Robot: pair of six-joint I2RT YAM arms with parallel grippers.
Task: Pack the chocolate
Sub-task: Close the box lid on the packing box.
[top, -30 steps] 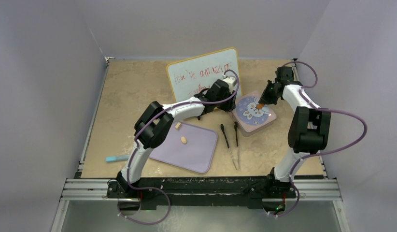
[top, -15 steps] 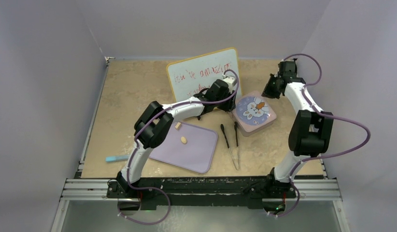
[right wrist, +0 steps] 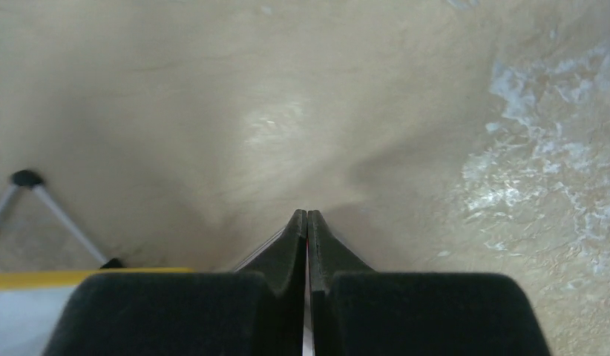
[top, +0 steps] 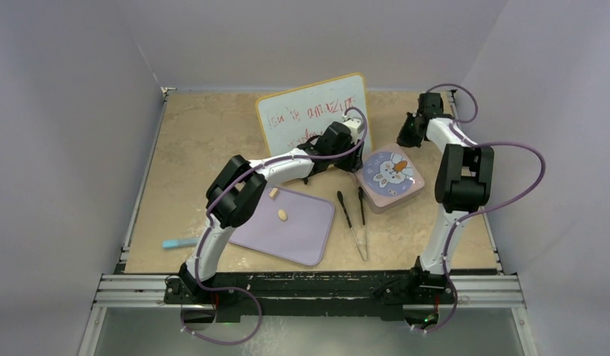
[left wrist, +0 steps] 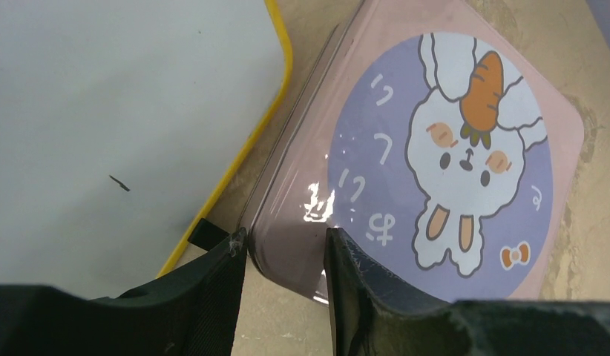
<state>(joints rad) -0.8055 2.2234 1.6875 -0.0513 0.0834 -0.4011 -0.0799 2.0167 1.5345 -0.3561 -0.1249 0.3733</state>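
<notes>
Two chocolate pieces sit on the lavender tray, lower centre; right gripper, jaws together, has left the pink box for upper right; left gripper stays part open at its corner.

Overhead view is coming through bright and sharp, with diffuse light from above leaving only faint, soft shadows on the tabletop. Left wrist view is catching a small white glare spot on the pink box, while the left fingers are blurring out up close. Right wrist view is smearing across the tabletop, and the right fingers are throwing a dim shadow ahead.
</notes>
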